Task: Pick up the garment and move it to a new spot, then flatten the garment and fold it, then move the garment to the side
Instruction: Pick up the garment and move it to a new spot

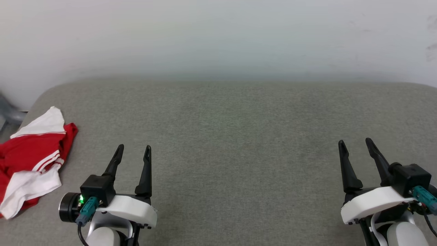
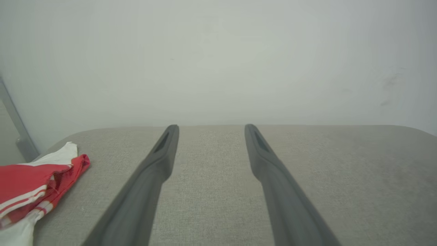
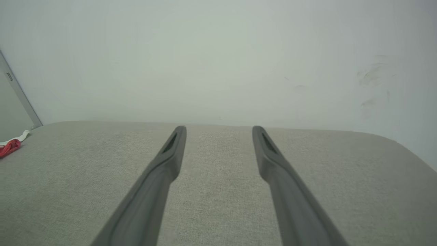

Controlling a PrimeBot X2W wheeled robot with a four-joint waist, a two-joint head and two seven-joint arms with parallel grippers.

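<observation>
The garment (image 1: pixel 32 160) lies crumpled at the far left edge of the grey padded surface (image 1: pixel 239 136), red with white sleeves and striped trim; no numerals show. It also appears in the left wrist view as the garment (image 2: pixel 30 188) and, tiny, in the right wrist view as the garment (image 3: pixel 10 145). My left gripper (image 1: pixel 134 150) hovers open to the right of it, apart from the cloth, nothing between its fingers. My right gripper (image 1: pixel 355 142) stands open at the lower right over bare fabric. The left gripper (image 2: pixel 210 128) and right gripper (image 3: pixel 218 129) both show spread fingers.
A pale wall (image 1: pixel 218 37) rises behind the surface's far edge. A grey metal bar (image 1: pixel 10 114) stands off the surface's left corner, seen too as the bar (image 2: pixel 15 123). The garment's left part runs past the head view's edge.
</observation>
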